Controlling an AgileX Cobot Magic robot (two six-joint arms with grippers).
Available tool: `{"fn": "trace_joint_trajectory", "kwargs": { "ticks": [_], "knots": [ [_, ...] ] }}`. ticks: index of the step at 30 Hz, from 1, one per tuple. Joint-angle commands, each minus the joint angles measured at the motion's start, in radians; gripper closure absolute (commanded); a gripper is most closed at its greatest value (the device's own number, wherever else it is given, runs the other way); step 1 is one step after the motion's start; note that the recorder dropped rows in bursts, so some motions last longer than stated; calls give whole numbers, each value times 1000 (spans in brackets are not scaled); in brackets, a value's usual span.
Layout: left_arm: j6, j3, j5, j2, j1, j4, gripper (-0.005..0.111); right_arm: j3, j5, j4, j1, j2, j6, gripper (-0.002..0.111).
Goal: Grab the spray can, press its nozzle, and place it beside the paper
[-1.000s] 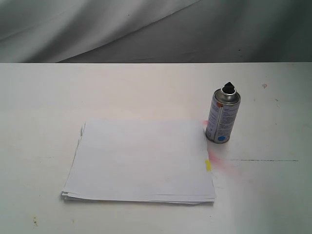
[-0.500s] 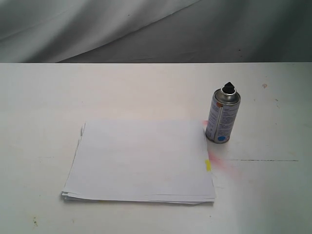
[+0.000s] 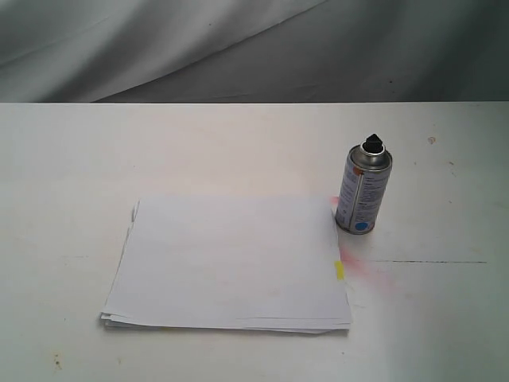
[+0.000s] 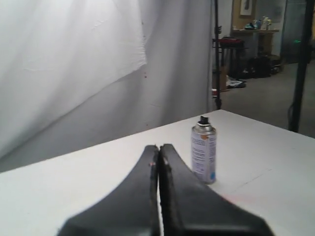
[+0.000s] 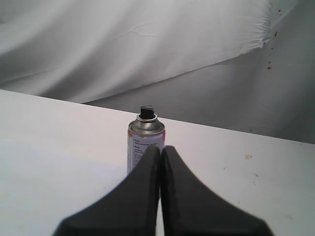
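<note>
The silver spray can [image 3: 363, 193] stands upright on the white table, just off the far right corner of the paper [image 3: 231, 261]. Its black nozzle [image 3: 372, 144] sits on top. A yellow tab [image 3: 339, 270] marks the paper's right edge. No arm shows in the exterior view. In the left wrist view my left gripper [image 4: 159, 147] is shut and empty, with the spray can [image 4: 204, 154] standing apart beyond it. In the right wrist view my right gripper [image 5: 161, 148] is shut and empty, and the spray can [image 5: 142, 139] stands behind its tips, nozzle [image 5: 146, 112] showing.
A faint pink stain [image 3: 367, 271] lies on the table [image 3: 238, 151] by the can and the tab. A grey cloth backdrop [image 3: 238, 48] hangs behind the table's far edge. The left wrist view shows a black stand pole [image 4: 215, 54] past the table.
</note>
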Motion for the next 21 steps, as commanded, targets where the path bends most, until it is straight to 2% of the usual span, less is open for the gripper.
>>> {"fn": "trace_joint_trajectory", "kwargs": {
  "ticks": [1, 6, 9, 12, 14, 17, 19, 21],
  "knots": [
    [70, 0, -156, -5, 1, 28, 107, 2, 3, -10, 4, -5, -10, 108],
    [53, 0, -347, -5, 1, -15, 107, 2, 3, -10, 4, -5, -10, 108],
    [42, 0, -369, -5, 1, 14, 107, 2, 3, -10, 4, -5, -10, 108],
    [-173, 0, -347, -5, 1, 317, 107, 2, 3, -10, 4, -5, -12, 108],
    [-462, 0, -344, -5, 1, 600, 107, 2, 3, -10, 4, -5, -12, 108],
    [-853, 0, -351, -5, 1, 920, 107, 2, 3, -10, 4, -5, -12, 108],
    [-978, 5, -347, -5, 1, 1047, 107, 2, 3, -10, 4, -5, -12, 108],
    [-993, 25, -363, -5, 1, 1067, 107, 2, 3, -10, 4, -5, -12, 108]
  ]
}}
